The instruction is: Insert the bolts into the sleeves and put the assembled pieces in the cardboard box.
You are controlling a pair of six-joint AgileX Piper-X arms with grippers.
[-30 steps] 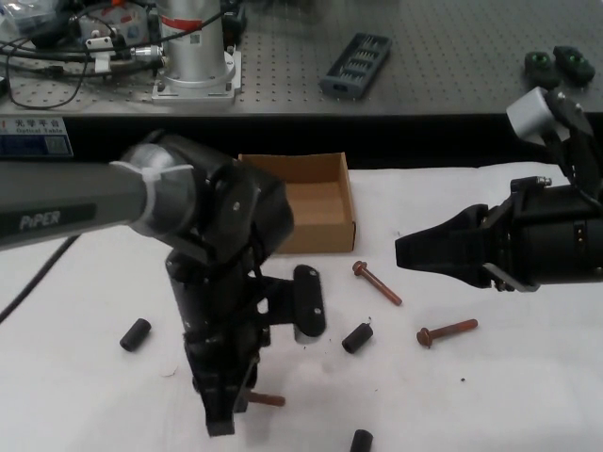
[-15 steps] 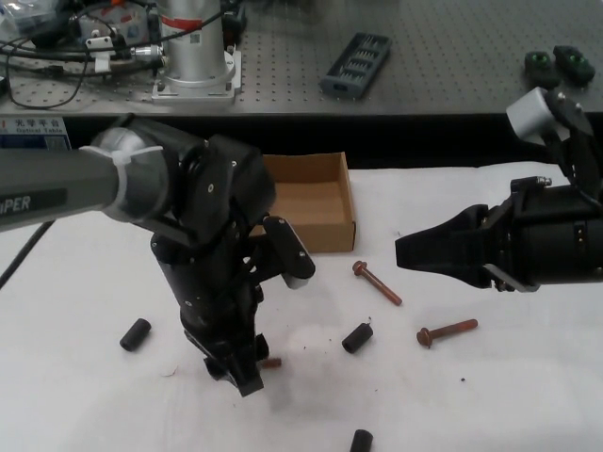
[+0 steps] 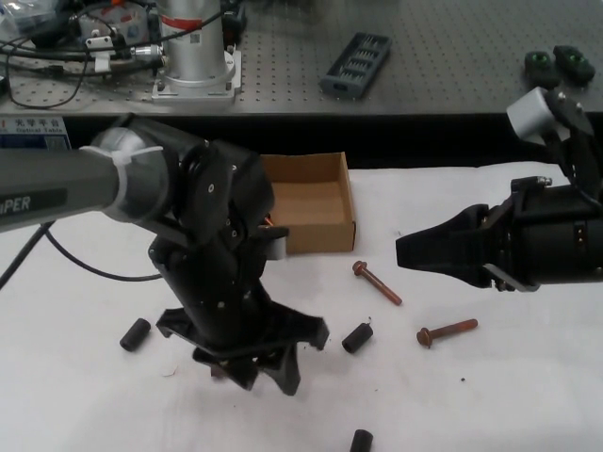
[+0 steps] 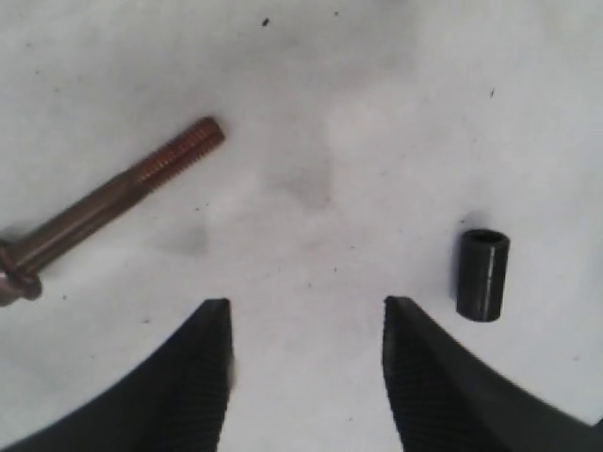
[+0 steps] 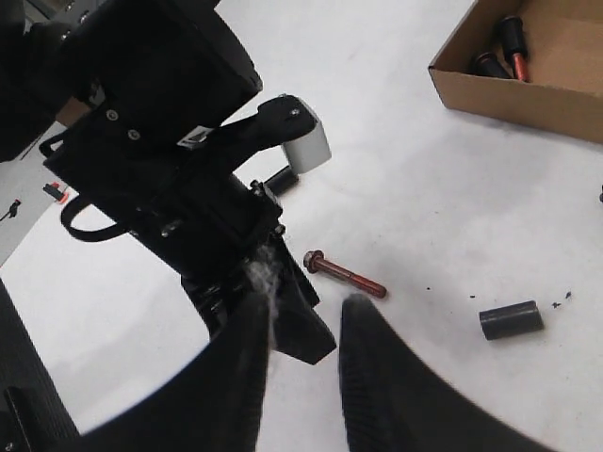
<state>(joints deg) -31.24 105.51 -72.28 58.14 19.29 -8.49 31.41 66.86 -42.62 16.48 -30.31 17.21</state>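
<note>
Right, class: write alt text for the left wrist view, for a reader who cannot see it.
The left hand, open and empty, hangs over a white cloth. A copper-coloured bolt lies to one side of it and a short black sleeve to the other, neither touched.

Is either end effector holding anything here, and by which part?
Nothing is held. The left end effector is open near a bolt and sleeve; the right end effector is empty.
</note>
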